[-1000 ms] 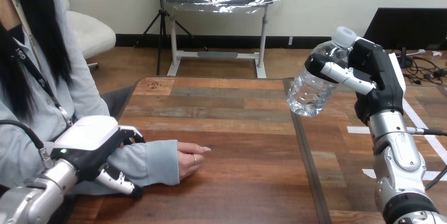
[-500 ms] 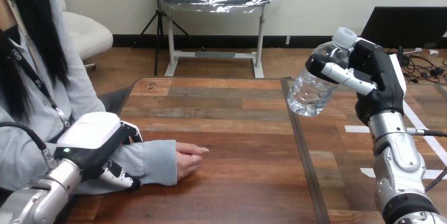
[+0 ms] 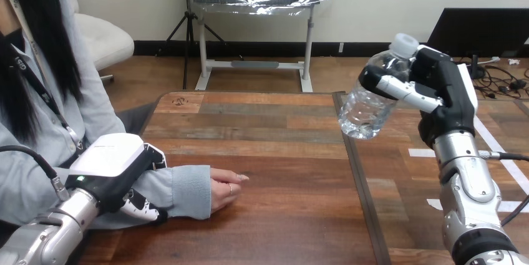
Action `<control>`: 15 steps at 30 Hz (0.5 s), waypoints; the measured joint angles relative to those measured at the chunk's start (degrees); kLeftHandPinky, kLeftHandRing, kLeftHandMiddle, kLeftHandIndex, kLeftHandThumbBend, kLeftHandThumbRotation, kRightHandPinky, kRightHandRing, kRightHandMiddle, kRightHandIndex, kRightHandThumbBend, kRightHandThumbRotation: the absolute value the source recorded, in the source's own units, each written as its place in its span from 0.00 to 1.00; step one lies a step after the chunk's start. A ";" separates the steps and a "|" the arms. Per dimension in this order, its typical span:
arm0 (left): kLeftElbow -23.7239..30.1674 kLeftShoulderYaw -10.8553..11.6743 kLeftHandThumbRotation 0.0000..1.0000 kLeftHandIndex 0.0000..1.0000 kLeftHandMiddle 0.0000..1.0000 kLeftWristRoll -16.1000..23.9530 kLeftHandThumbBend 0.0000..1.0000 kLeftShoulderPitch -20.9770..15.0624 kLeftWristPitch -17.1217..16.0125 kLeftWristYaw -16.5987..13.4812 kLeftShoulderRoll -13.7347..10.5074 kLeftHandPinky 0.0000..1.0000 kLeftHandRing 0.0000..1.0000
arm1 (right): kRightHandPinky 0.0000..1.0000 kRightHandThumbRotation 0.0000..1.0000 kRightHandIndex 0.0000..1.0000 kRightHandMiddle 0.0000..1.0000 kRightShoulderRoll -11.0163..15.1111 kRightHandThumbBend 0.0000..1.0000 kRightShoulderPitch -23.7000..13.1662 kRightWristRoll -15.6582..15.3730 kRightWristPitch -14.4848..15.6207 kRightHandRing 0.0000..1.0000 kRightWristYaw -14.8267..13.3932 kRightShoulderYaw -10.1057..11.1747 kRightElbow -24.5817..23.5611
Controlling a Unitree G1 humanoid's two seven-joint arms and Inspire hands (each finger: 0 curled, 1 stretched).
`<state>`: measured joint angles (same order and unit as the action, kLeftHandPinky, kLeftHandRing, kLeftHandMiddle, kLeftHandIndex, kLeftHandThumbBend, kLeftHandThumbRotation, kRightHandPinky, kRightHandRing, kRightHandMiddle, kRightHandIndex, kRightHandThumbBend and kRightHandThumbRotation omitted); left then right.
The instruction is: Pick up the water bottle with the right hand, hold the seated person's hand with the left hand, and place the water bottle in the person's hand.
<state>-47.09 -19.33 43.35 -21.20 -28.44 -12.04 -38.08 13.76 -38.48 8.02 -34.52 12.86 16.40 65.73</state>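
Left hand (image 3: 115,174) seemingly round half-hidden forearm (image 3: 181,191)

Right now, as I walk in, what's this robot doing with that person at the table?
The robot's right hand holds a clear water bottle, tilted, in the air above the right part of the table. Its left hand is curled round the seated person's sleeved forearm at the left. The person's hand rests on the table, holding nothing: the bottle has not yet been handed over.
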 measured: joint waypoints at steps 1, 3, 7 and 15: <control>0.04 -0.01 0.00 0.42 0.41 -0.07 0.83 0.02 0.00 0.04 0.00 0.35 0.37 | 0.23 0.00 0.36 0.35 -0.01 0.73 0.00 -0.13 0.00 0.25 -0.11 -0.12 0.00; 0.15 -0.01 0.00 0.41 0.41 -0.24 0.84 0.08 -0.03 0.14 0.00 0.34 0.37 | 0.23 0.00 0.36 0.35 -0.02 0.73 0.00 -0.43 0.00 0.25 -0.36 -0.42 0.01; 0.31 0.01 0.00 0.40 0.39 -0.35 0.84 0.33 -0.32 -0.11 -0.01 0.33 0.35 | 0.25 0.00 0.36 0.35 -0.07 0.74 0.00 -1.10 0.00 0.26 -0.62 -0.80 0.03; 1.50 0.04 0.00 0.38 0.38 -1.12 0.83 0.94 -0.20 0.60 -0.05 0.32 0.34 | 0.26 0.00 0.36 0.35 -0.16 0.72 -0.07 -1.77 0.00 0.27 -1.23 -1.44 0.41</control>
<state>-45.60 -19.29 42.24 -20.26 -28.65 -11.44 -38.13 13.59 -38.55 6.26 -34.52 11.63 14.96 66.13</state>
